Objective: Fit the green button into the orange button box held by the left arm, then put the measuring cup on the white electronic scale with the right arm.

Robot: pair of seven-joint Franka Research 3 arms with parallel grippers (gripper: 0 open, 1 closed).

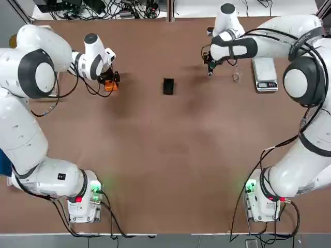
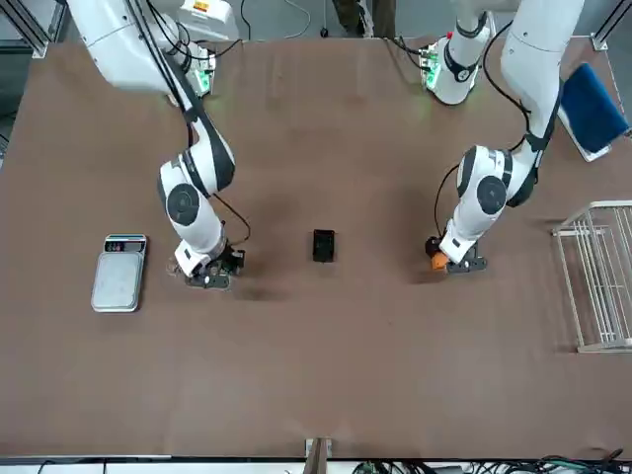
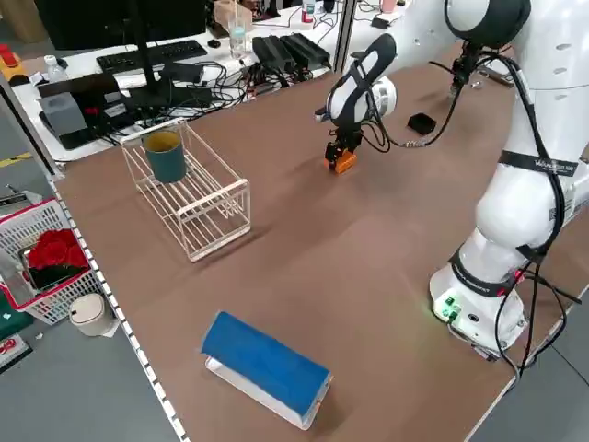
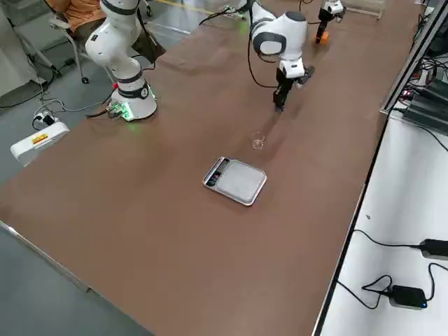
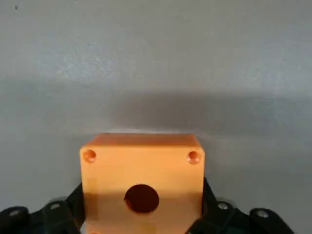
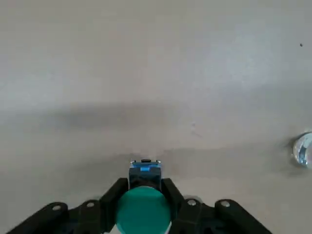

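The left gripper (image 5: 142,210) is at the far left, above the table, its fingers closed to the width of the orange button box (image 5: 165,170) and gripping it from both sides; the box's round hole is showing. The right gripper (image 6: 145,184) is at the far right, its fingers closing on the green button (image 6: 143,213), cap and dark stem showing between them.

The clear measuring cup (image 1: 237,76) is standing on the table just right of the right gripper, between it and the white electronic scale (image 1: 266,75). A black block (image 1: 168,86) is lying between the two grippers. A white wire rack (image 3: 198,207), holding a teal cup (image 3: 165,157), is standing farther left, beside the left edge; a blue-topped object (image 3: 267,362) is lying at the near left.

The brown tabletop (image 1: 165,170) is stretching between the arm bases to the near edge. Its matte surface is carrying soft shadows. Cables (image 1: 121,9) are tangling on a white desk (image 4: 392,231) beyond the far edge, and a person (image 4: 77,17) is sitting beyond the near edge.
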